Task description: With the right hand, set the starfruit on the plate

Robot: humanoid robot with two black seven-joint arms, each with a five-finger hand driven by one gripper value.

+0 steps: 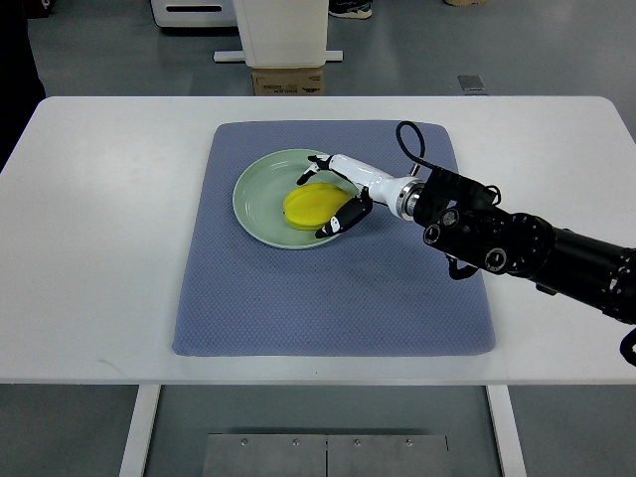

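Note:
A yellow starfruit [309,205] lies on the right part of a pale green plate [260,195], which sits on a blue-grey mat [328,288]. My right hand [325,193] reaches in from the right edge over the plate's right rim. Its white, black-tipped fingers [338,223] are open at the fruit's near and far sides. The fruit rests on the plate between the open fingers. The left arm is nowhere in the picture.
The mat covers the middle of a white table [99,248]. Beyond the table's far edge stand a cardboard box [288,79] and a white stand base [283,30] on the grey floor.

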